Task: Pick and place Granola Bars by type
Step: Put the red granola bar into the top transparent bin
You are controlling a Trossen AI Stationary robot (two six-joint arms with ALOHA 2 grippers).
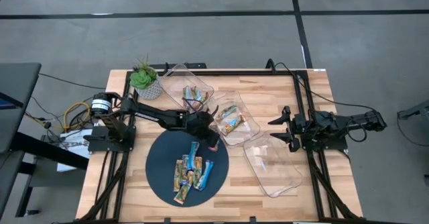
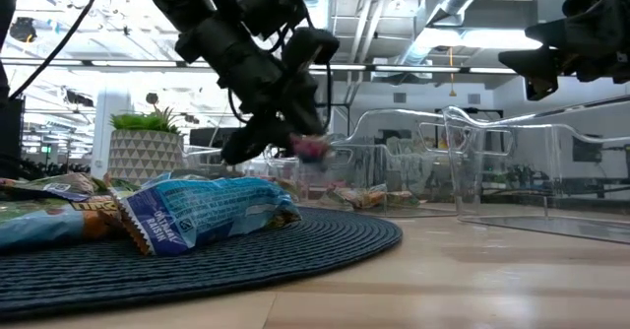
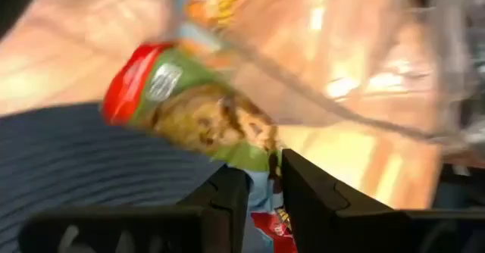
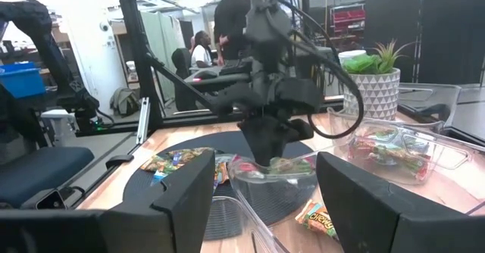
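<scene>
My left gripper [image 1: 213, 141] hovers over the right edge of the dark round mat [image 1: 161, 163], beside the middle clear tray [image 1: 249, 131]. It is shut on a green and red granola bar [image 3: 186, 109], which also shows in the low view as the bar [image 2: 311, 149]. Several more bars [image 1: 191, 172] lie flat in a heap on the mat. Other bars lie in the far tray [image 1: 193, 93] and in the middle tray [image 1: 230, 119]. My right gripper [image 1: 276, 130] waits open near the table's right side, touching nothing. My left gripper pinches the green and red bar at one end [image 3: 256, 156] between its two fingers [image 3: 227, 196]. The fingers come from above, slanting down, and lie along the bar. The bar is lifted clear of the mat, and its free red end [image 3: 125, 86] sticks out beyond the fingertips.
A third clear tray [image 1: 281, 177] sits near the right front of the table with nothing in it. A potted plant [image 1: 145, 81] stands at the far left corner. People stand in the room beyond the table [image 4: 227, 26]. Bare wood lies along the near edge.
</scene>
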